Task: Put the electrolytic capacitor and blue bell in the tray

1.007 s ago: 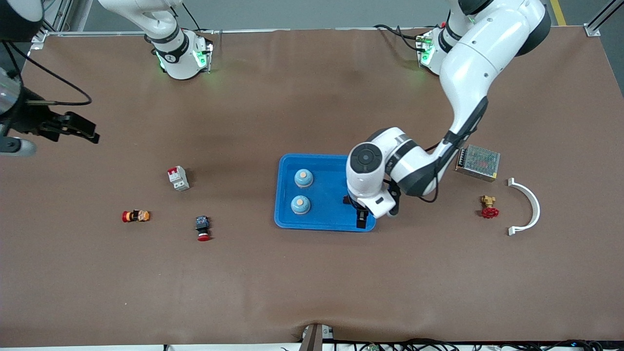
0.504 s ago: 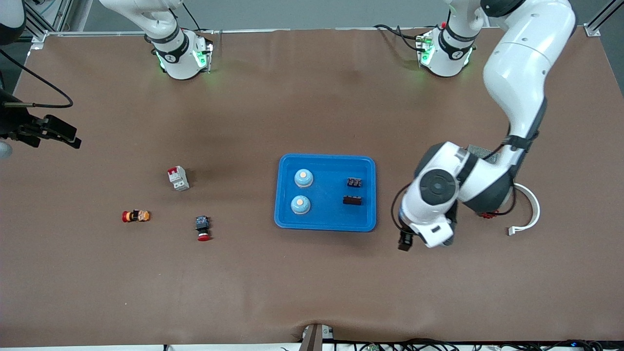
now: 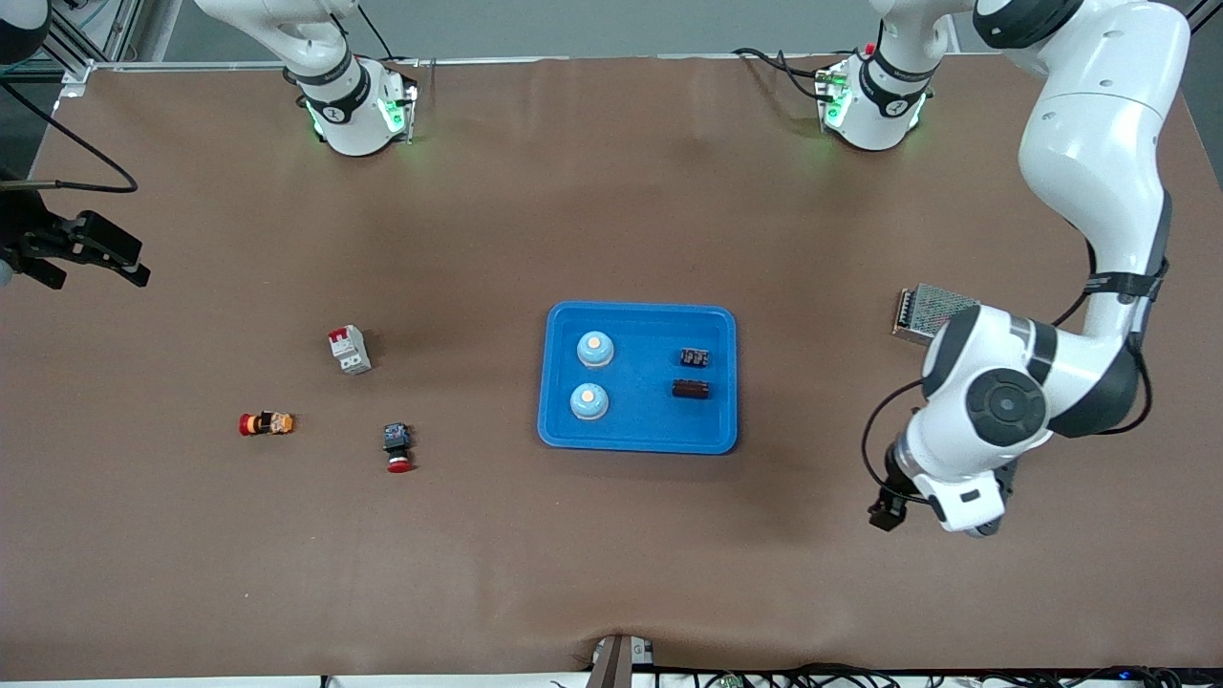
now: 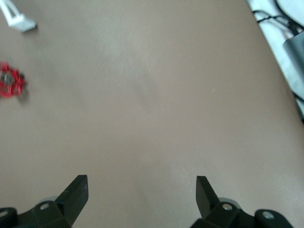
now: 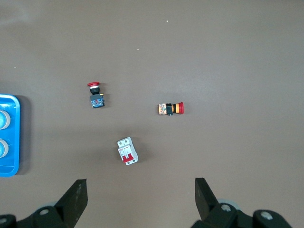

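Inside the tray, toward its nine o'clock end as seen from the front, one blue bell and a second blue bell, set close together but apart; toward three o'clock, one electrolytic capacitor and a second capacitor, small and dark, clear of each other and of the rim. Judging by that, nothing of the task left to fetch. Over bare table at the tray's four o'clock, well apart from it, the left gripper, fingers spread wide, nothing held. Off at the tray's ten o'clock, over the right arm's end of the table, the right gripper, equally wide open and empty, waiting. Probably light, both kinds. Bells: hard smooth domes, slippery high up, so better pinched low across the base. Capacitors: stiff little barrels, apt to roll when lying down, possibly with thin bendable leads, though too small here to be sure; best gripped across the body at mid-length, gently.
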You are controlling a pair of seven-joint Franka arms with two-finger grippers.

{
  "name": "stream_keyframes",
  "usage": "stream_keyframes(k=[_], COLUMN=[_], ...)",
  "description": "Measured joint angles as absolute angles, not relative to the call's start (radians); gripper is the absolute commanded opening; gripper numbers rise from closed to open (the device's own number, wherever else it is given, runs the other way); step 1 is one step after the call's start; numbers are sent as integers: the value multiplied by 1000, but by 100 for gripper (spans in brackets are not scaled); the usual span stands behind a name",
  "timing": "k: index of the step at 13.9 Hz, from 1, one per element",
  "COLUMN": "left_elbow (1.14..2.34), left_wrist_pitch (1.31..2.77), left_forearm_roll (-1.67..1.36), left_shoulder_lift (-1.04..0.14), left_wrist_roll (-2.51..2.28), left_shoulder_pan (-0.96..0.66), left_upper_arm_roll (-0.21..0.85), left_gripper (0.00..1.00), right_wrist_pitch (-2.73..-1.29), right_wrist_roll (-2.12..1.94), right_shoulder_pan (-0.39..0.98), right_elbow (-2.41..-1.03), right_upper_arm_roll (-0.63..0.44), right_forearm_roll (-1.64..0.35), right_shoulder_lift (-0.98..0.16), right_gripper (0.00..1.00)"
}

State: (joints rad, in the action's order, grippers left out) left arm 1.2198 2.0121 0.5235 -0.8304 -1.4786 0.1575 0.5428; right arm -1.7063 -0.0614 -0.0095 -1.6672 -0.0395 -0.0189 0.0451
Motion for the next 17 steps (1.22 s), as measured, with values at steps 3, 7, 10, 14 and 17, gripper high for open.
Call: stream_keyframes(k=[3,7,10,14,17], left_elbow=[1137,1110,1108,1106,1098], left_wrist_pitch=[2021,2065,2110,2166,2167], left_forearm_roll=[523,523,523,523,509], left_shoulder_lift=[-887,-917,-930,-960,-962], left_wrist_roll=[-1369,-1248,-1199,-1148,-1103], left_shoulder_pan=[163,158,150,117,100], left_upper_arm_roll=[540,512,489,447,440], left_gripper=[100,100,100,100,100], right_wrist_pitch=[-1708,-1707,-1697,-1696,-1696], right_wrist_roll=[-60,-16,-8,-7,-7], right_shoulder_pan=[-10,-9,-9,-9,-9], right_elbow=[-1670,-1660,-1660,-1654,-1653], right_upper_arm_roll=[-39,-35,-33,-33,-33], right_forearm_roll=[-19,-19,-19,-19,-19], right_shoulder_lift=[46,48,48,49,49], right_gripper=[100,100,100,100,100])
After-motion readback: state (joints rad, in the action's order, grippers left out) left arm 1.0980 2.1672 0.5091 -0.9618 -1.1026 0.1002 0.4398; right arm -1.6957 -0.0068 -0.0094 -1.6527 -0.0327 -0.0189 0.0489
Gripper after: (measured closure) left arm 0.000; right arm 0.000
